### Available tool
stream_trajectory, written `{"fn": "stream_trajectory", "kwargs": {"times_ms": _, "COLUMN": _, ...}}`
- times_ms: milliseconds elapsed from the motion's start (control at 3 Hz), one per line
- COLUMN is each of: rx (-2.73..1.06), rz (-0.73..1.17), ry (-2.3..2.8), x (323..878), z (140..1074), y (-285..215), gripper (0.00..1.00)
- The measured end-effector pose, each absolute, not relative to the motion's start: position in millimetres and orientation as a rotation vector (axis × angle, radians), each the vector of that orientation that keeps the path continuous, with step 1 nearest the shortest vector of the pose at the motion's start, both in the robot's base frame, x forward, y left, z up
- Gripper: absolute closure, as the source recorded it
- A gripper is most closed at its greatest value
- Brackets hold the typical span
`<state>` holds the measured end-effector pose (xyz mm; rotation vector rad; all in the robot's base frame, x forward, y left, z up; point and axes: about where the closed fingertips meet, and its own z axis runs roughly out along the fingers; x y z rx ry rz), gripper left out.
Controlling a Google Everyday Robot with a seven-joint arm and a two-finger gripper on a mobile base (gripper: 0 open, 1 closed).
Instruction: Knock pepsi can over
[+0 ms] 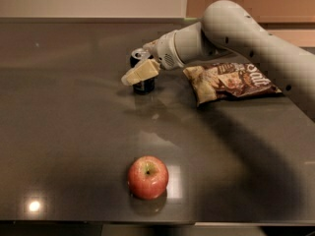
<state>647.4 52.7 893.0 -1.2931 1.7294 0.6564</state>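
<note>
The pepsi can (143,86), dark blue with a silver top, stands upright on the dark table (74,107), left of the chip bag. My gripper (140,73), with cream-coloured tips, sits directly in front of the can's upper half and hides its middle. It looks to be touching or nearly touching the can. The grey arm (236,28) reaches in from the right, over the bag.
A brown-and-tan chip bag (231,81) lies flat to the right of the can, under the arm. A red apple (148,177) sits near the table's front edge. A wall runs along the far edge of the table.
</note>
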Motion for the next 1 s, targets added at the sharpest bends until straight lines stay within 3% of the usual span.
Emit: {"fn": "stream_trajectory", "kwargs": {"times_ms": 1000, "rx": -1.376, "rz": 0.678, "ry": 1.714, "x": 625.8, "z": 923.6, "y": 46.8, "gripper": 0.87}}
